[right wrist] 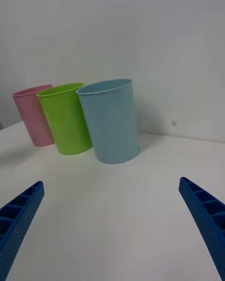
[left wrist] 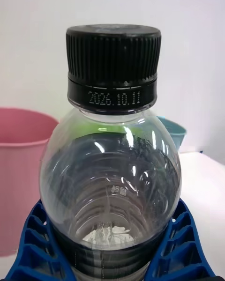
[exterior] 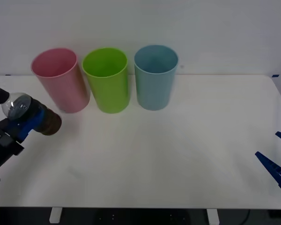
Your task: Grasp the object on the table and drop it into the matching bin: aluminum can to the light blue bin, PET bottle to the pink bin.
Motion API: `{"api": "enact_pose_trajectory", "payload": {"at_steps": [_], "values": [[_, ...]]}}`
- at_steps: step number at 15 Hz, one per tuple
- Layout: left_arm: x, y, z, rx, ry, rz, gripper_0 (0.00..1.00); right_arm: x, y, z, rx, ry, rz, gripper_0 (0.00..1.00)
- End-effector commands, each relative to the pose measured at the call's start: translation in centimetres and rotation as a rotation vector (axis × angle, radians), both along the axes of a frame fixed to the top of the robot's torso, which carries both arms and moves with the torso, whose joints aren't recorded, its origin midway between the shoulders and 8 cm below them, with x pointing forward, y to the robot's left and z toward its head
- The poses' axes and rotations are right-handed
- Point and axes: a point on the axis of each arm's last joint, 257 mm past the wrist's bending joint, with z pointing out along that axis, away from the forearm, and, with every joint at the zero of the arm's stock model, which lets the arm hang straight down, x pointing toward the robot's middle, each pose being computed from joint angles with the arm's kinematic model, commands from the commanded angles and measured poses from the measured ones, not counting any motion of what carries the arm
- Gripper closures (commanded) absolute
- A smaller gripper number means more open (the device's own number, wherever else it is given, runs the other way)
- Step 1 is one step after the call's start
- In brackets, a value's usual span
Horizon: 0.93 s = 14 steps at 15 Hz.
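Left gripper (exterior: 24, 123): blue fingers (left wrist: 33, 243) clamp both sides of the PET bottle (exterior: 30, 115), held off the table near its left edge.
PET bottle: long axis about upright, black cap (left wrist: 112, 61) pointing up, dark base down; clear of the surface.
Key relation: the pink bin (exterior: 61, 79) lies just beyond and right of the bottle, nearest of the 3 bins; its rim sits farther back than the bottle, so by my judgement the drop calls for a short reach forward and right, over the rim.
Right gripper (exterior: 276, 161): fingers spread wide, empty, raised over the table's right edge, well apart from the bins.
Other bins: green bin (exterior: 107, 80) in the middle, light blue bin (exterior: 155, 77) on the right, all 3 upright in a row along the far edge.
Table (exterior: 168, 159): white, flat.
Room: plain pale wall behind.
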Motion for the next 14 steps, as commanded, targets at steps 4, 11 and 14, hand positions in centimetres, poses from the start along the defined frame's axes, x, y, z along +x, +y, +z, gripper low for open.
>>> {"api": "enact_pose_trajectory", "payload": {"at_steps": [4, 11, 14], "values": [[1.2, 2.8, 5.7, -0.083, -0.022, 0.058, 1.0, 0.0, 0.0, 0.0, 0.0, 0.0, 0.0, 0.0], [6.7, 6.4, 9.8, -0.077, -0.075, 0.192, 1.0, 0.0, 0.0, 0.0, 0.0, 0.0, 0.0, 0.0], [9.5, 7.5, 10.5, -0.041, -0.079, 0.217, 1.0, 0.0, 0.0, 0.0, 0.0, 0.0, 0.0, 0.0]]}}
